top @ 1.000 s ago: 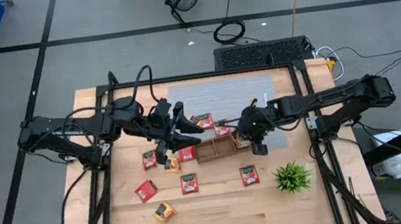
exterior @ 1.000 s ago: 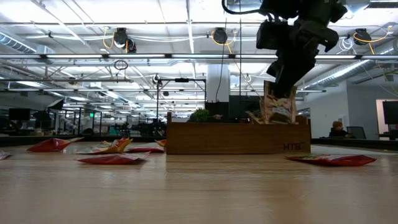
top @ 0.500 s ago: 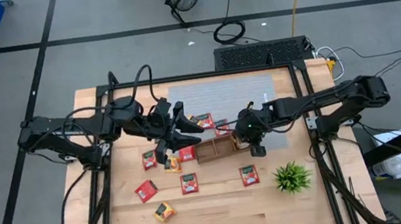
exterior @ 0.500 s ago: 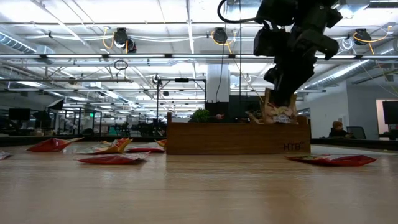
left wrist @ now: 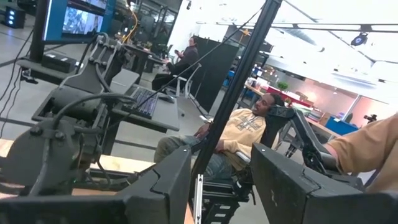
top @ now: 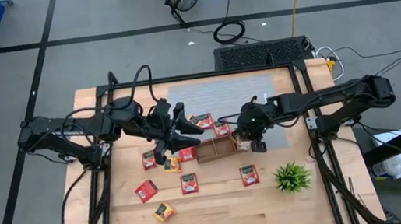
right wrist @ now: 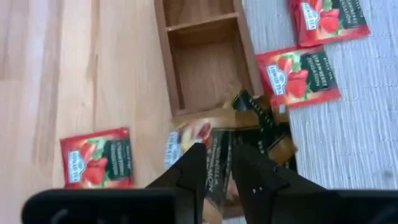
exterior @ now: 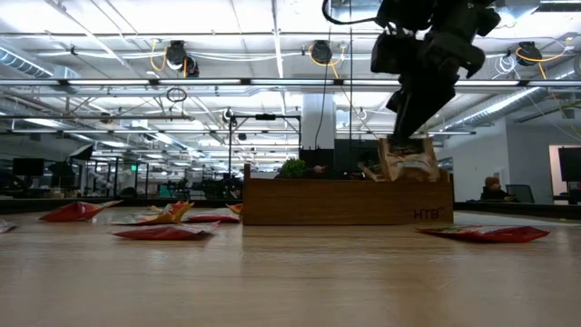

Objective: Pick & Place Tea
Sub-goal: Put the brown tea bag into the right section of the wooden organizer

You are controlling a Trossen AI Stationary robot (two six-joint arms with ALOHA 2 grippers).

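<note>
One camera hangs above me, looking straight down on the whole table (top: 221, 203); another sits at tabletop height, looking level across it. Both share the wooden tray (top: 215, 151), which my right wrist camera sees from close above

The right pincer (top: 256, 145) crowds the wooden tray's (top: 214, 152) sachet-filled end compartment; its other compartments lie open.

red tea sachets (top: 249, 175) lie flat, scattered on table; one orange-yellow (top: 165, 210) near front edge. few pale/brown ones (exterior: 407, 160) stand upright in tray's end compartment.
</note>
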